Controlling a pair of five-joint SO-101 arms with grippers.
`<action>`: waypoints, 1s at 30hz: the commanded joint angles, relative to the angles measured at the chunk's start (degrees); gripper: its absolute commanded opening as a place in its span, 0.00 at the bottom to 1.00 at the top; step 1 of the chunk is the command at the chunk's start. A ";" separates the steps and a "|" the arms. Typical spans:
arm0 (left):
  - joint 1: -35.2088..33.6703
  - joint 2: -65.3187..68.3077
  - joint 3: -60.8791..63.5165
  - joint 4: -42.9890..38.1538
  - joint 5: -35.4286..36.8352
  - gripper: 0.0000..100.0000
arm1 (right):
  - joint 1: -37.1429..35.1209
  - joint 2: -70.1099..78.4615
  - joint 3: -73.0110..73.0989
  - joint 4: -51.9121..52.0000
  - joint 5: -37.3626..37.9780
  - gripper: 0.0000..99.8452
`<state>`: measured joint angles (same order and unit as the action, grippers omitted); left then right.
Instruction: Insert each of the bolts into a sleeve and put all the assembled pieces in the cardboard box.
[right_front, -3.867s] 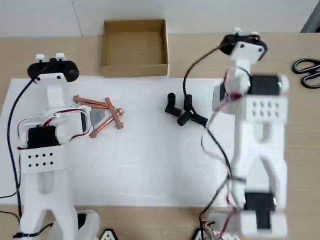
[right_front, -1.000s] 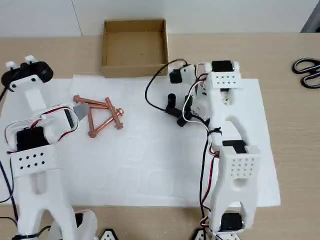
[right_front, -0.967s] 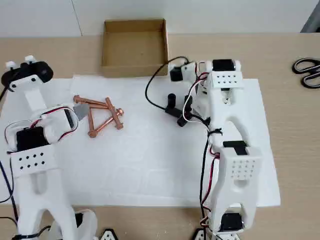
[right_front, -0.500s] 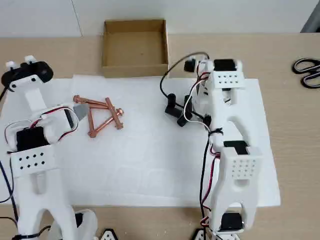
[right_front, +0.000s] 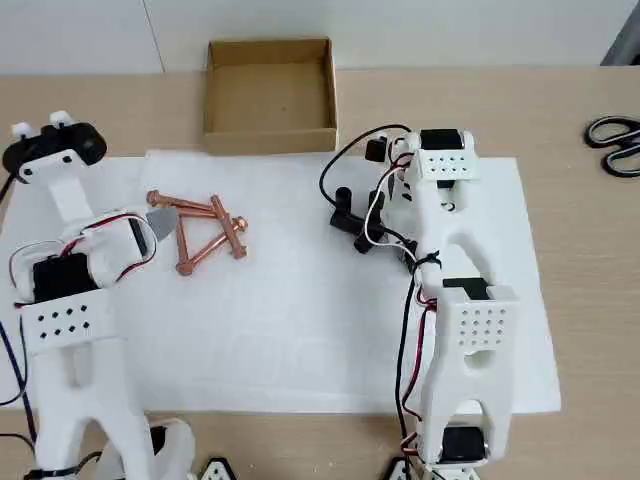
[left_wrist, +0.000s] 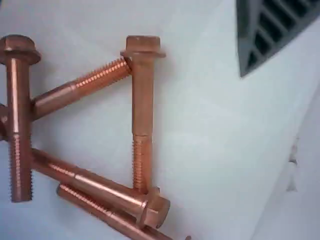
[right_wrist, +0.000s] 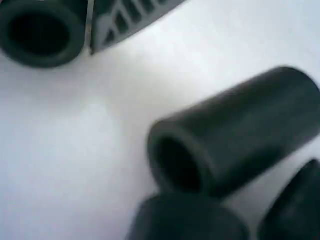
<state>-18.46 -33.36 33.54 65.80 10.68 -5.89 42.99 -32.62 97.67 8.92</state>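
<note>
As the right arm (right_front: 445, 190) drops over the sleeves (right_front: 343, 203), a pick looks near.
I cannot tell if the right gripper (right_wrist: 125, 17) is open or holding anything.

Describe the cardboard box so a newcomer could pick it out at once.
Find the white sheet spread over the wooden table. At the sheet's far edge, beyond the copper bolts, sits the cardboard box. It is the only open-topped brown container, empty inside, while bolts and black sleeves lie loose on the sheet.
</note>
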 joint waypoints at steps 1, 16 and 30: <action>0.00 -0.26 -0.22 -0.44 0.26 0.31 | 0.22 -0.13 0.26 1.27 -0.26 0.13; 0.00 0.00 -0.22 -0.35 0.26 0.31 | 0.31 2.68 2.99 0.48 0.00 0.01; 0.09 0.26 -3.30 2.81 -2.20 0.31 | 0.75 -3.12 -0.09 1.27 0.18 0.00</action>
<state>-18.46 -33.19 33.54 67.03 10.51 -5.27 43.69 -32.62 97.67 8.92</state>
